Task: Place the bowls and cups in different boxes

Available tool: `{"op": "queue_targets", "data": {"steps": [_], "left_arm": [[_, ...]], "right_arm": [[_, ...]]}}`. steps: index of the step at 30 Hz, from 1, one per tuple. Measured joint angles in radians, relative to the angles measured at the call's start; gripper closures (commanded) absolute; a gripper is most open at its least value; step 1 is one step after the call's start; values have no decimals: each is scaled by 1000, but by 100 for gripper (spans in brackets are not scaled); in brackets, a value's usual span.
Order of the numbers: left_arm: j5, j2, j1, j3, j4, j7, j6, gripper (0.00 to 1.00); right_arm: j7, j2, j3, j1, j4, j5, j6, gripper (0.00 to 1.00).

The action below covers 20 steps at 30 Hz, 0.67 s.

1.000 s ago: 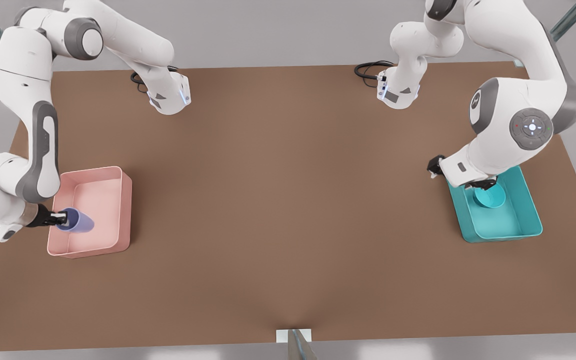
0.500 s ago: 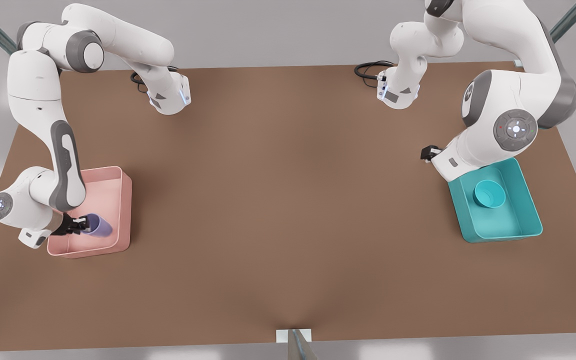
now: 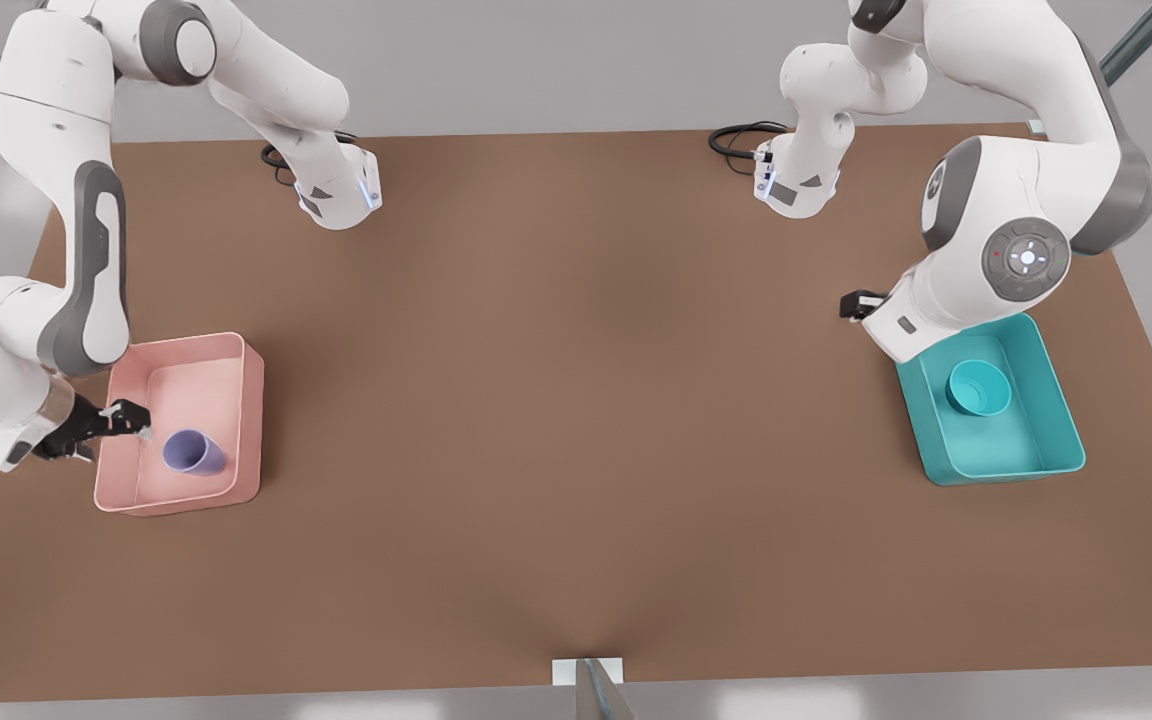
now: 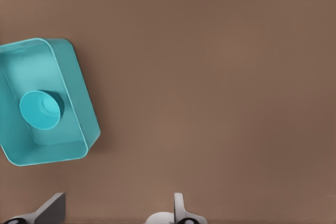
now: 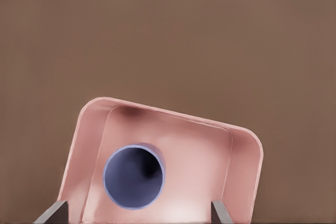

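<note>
Obstructions: none between either of my claws and the bins. The matte brown tabletop (image 3: 556, 420) is flat and uniformly coloured. Two black cable loops (image 3: 741, 135) lie at its far edge beside my two white arm bases, well apart from both bins.

Right gripper (image 3: 131, 418): at the front view's left, above the outer rim of the pale pink rectangular open-top plastic bin (image 3: 248, 400). Fingers spread apart, holding nothing; in the right wrist view both grey fingertips (image 5: 52, 212) flank the bin with a wide gap between them.

The small lavender-purple handleless tumbler (image 3: 194, 452) stands upright inside the pink bin, mouth up, in the near part of the floor, toward the wall away from my gripper. Its rim is a clean circle and the interior looks dark (image 5: 133, 176). It stands free of my fingers.

Left gripper (image 4: 113, 211): at the front view's right; my white forearm overhangs the far corner of the teal rectangular open-top plastic bin (image 3: 1061, 400). In the left wrist view its two fingertips sit wide apart over bare table, empty, with the bin off to one side.

The small round teal bowl (image 3: 978, 388) is shallow and smooth, the same colour as its bin. It rests upright on the bin floor, toward the far end.

Both bins have rounded corners, thin smooth walls and a slightly glossy plastic look.
</note>
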<state>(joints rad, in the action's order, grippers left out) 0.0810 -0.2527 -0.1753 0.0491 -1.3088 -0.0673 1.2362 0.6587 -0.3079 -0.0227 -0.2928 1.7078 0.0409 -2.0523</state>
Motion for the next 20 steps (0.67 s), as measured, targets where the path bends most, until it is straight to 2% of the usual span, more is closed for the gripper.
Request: {"op": "queue_targets", "data": {"steps": [4,6,10,20], "left_arm": [[0,0,2,-1,0,-14,0,0],[0,0,2,-1,0,-19,0,0],[0,0,2,-1,0,-29,-2,0],[0,1,2,-1,0,-46,-4,0]], "right_arm": [[-108,-10,2,197,-90,-6,181,0],[-169,46,0,238,-115,-9,255,0],[-269,197,6,267,-131,-12,386,0],[-416,256,13,240,-163,-25,510,0]]}}
